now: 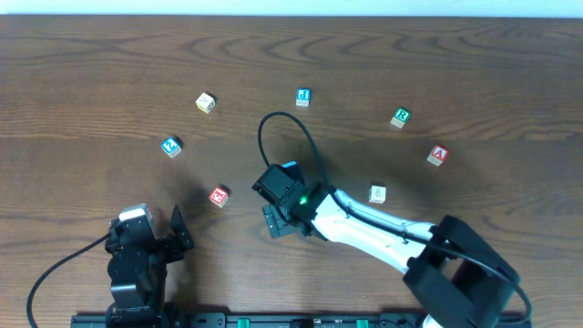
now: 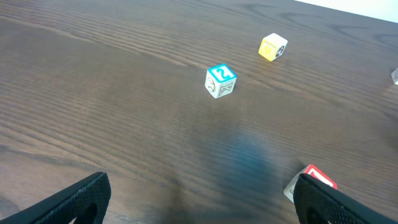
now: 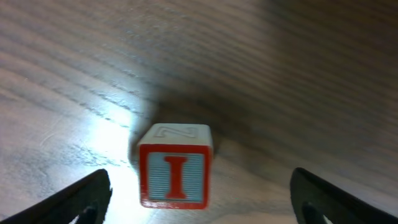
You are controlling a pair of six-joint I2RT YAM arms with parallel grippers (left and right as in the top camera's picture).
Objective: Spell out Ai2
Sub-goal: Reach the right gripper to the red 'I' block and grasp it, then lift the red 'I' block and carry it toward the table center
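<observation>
Right gripper (image 3: 200, 177) is spread wide, holding nothing. The I block (image 3: 175, 168) stands upright on the table (image 3: 311, 62) just ahead, within the span of its fingers (image 3: 81, 199). This gripper is nearer; the left gripper (image 2: 199, 186) gapes empty, well apart.

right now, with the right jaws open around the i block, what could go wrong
1. The I block sits slightly left of centre between the open right jaws, so closing might twist it instead of pinching squarely.
2. The cable loops out beyond the wrist near the P block; a swing might drag across it.
3. Overhead, the arm hides the I block, so a slip shows only on the wrist camera.
</observation>
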